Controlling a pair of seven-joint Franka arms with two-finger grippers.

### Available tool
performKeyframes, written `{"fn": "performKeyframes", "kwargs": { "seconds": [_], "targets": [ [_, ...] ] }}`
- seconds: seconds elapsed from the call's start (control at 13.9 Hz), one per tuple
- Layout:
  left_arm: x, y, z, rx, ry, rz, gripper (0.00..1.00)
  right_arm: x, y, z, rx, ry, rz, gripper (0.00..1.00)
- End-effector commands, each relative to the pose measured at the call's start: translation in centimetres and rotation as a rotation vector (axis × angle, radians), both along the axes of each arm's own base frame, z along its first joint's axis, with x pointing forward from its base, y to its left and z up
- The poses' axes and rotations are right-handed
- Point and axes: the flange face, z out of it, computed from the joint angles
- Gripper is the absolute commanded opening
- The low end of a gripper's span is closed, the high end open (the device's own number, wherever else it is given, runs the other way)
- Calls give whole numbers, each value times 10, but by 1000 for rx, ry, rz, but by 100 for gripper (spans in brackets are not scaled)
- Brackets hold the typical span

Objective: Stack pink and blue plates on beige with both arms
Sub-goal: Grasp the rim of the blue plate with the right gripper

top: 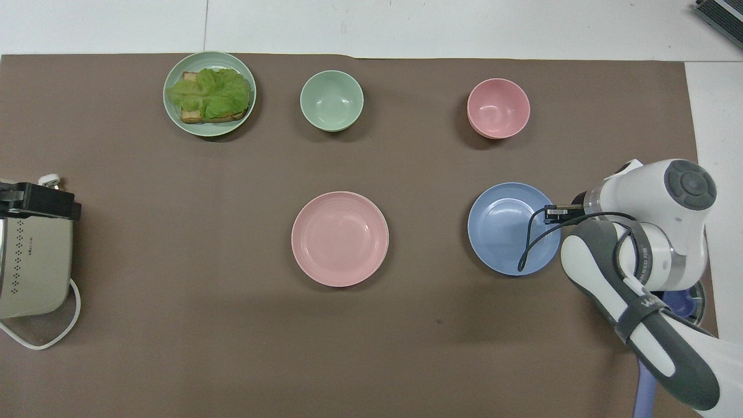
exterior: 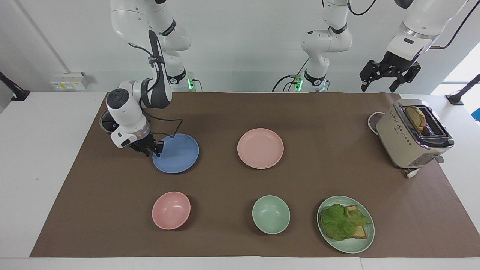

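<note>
Brown paper is covering your white table under a pale wall, where your right gripper (exterior: 154, 149) is pinching the blue plate (exterior: 176, 153) at centre left, the pink plate (exterior: 260, 148) is lying mid-frame, and your left gripper (exterior: 389, 76) is hanging spread at upper right.

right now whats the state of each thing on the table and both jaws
blue plate: flat on the mat, right gripper at its rim
pink plate: flat on the mat, untouched
pink bowl: upright, empty
green bowl: upright, empty
green plate: holds bread and lettuce
toaster: bread slice in slot
left gripper: jaws open, raised, waiting
</note>
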Motion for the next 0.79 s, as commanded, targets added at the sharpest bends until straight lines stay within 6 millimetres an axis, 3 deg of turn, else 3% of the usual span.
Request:
{"fn": "performKeyframes", "kwargs": {
  "seconds": [0.0, 0.5, 0.65, 0.72],
  "targets": [
    [-9, 2, 0, -10, 10, 14, 100, -3, 2, -1, 23, -6, 2, 0],
    [-9, -1, 0, -10, 14, 8, 100, -1, 0, 2, 29, -11, -1, 0],
    [-9, 0, 0, -10, 15, 5, 100, 0, 0, 3, 29, -20, 0, 49],
    [-9, 0, 1, -10, 12, 8, 100, 0, 0, 1, 29, -18, -1, 48]
  ]
}}
